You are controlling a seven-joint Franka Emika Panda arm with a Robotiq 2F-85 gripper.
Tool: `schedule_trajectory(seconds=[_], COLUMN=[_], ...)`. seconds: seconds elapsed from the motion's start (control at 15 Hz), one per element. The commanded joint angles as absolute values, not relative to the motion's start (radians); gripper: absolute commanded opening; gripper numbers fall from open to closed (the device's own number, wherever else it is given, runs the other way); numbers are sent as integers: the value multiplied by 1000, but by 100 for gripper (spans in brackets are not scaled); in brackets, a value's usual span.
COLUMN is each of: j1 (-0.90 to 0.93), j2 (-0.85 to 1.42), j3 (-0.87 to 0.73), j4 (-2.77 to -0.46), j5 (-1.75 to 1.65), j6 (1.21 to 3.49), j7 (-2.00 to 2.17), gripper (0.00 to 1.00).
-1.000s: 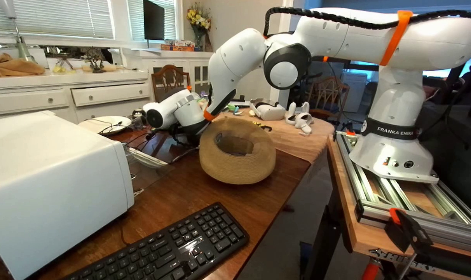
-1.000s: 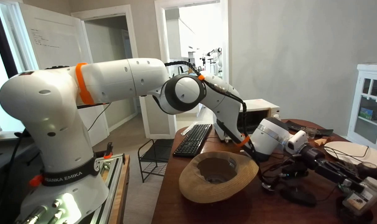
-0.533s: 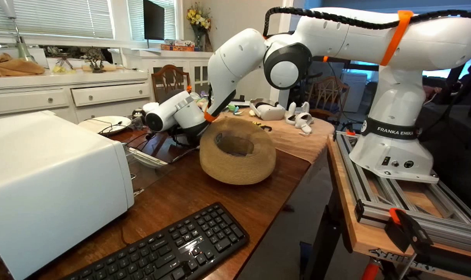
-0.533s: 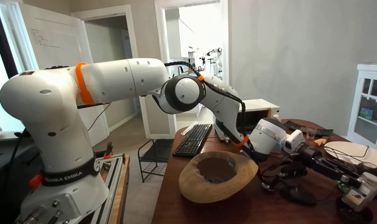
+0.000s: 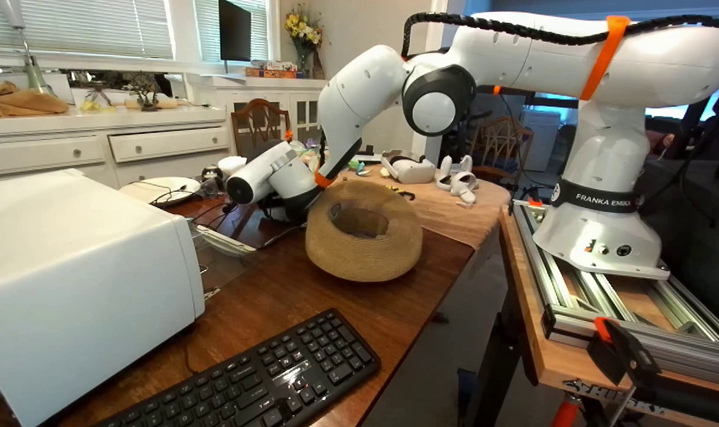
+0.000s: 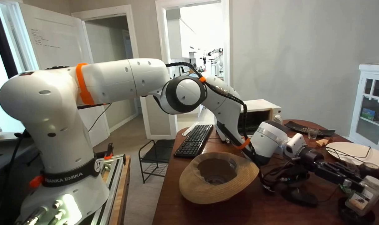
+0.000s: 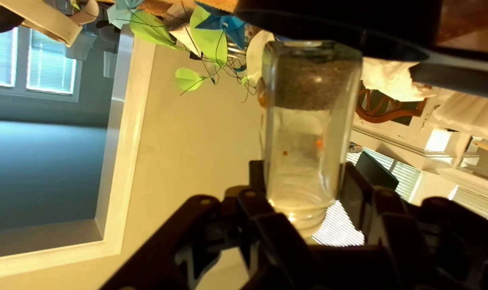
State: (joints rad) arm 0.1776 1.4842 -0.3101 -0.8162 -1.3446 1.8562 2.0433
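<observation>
- Gripper (image 7: 303, 176): fingers closed on the jar (image 7: 310, 121).
- Jar: glass, part-filled, tilted, over the table (image 6: 258, 214).
- Hat (image 6: 214, 189): straw, opening upward.
- Plate (image 6: 350, 147): white, near the gripper.
- Keyboard (image 6: 194, 141): black, on the table.

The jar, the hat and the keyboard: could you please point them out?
Jar (image 7: 306, 125), in the wrist view: its clear wall.
Hat (image 6: 215, 190), in an exterior view: its woven brim.
Keyboard (image 5: 250, 378), in an exterior view: its keys.

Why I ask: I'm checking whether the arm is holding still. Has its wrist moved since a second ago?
Yes, slightly: in an exterior view, the wrist sits lower and farther right of the unmoved white plate.
</observation>
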Motion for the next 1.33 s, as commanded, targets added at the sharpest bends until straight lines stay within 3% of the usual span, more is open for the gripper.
schedule_trajectory(seconds=[0.0,0.6,0.73,1.0,1.27], j1=[166,140,139,138,135], j2=[1484,1484,1484,1484,1484], j3=[-278,-242,-240,-239,-235], j4=[-841,-839,-838,-836,-822], j5=[-1384,-1371,-1370,-1369,-1362], j6=[1852,1885,1884,1880,1883], j7=[2091,2095,2095,2093,2085], gripper=[23,23,69,96,100])
